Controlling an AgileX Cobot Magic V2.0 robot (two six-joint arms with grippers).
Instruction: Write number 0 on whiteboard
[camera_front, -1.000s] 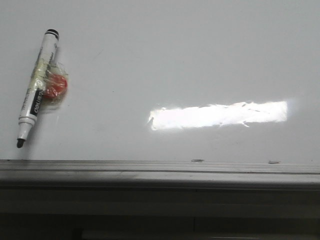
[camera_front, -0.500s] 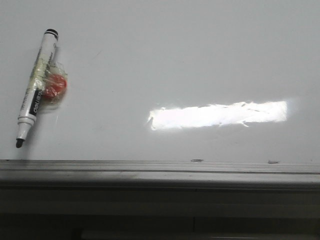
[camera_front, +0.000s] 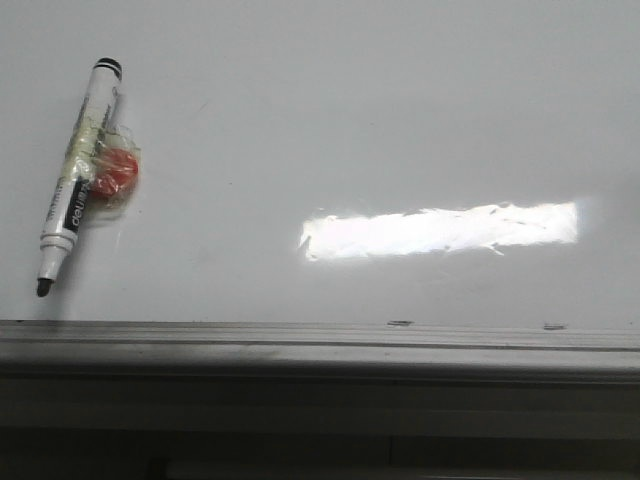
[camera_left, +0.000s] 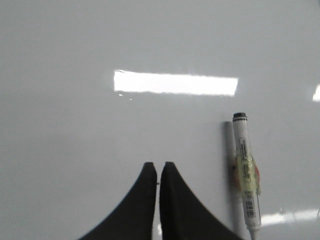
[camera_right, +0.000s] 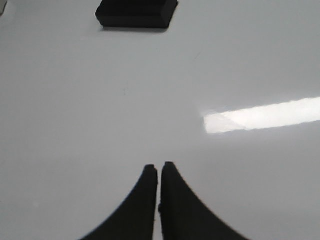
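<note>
The whiteboard (camera_front: 330, 130) is being shown lying flat, glossy and white, filling almost the whole front view, with its grey metal rail (camera_front: 320, 345) running along the near edge. No drawn 0 is being seen on it in any view; only a bright rectangular glare patch (camera_front: 440, 230) is being caught on the surface, toward the near right part of the board.

A marker (camera_front: 78, 175) is being seen lying on the board near its left edge, uncapped, its dark tip pointed at the near rail and its black-banded end aimed away. Something red (camera_front: 115, 173) is being held against the middle of its barrel under crinkled clear tape. In the left wrist view the same marker (camera_left: 246, 172) is being shown just beside the left hand (camera_left: 158, 167), apart from it and not being touched.

The left hand is being kept closed, its two black fingertips (camera_left: 148, 172) pressed together with nothing between them. The right hand (camera_right: 159, 167) is likewise being held closed and empty over bare board, and a black block (camera_right: 136, 12) is being seen lying well apart from it.
</note>
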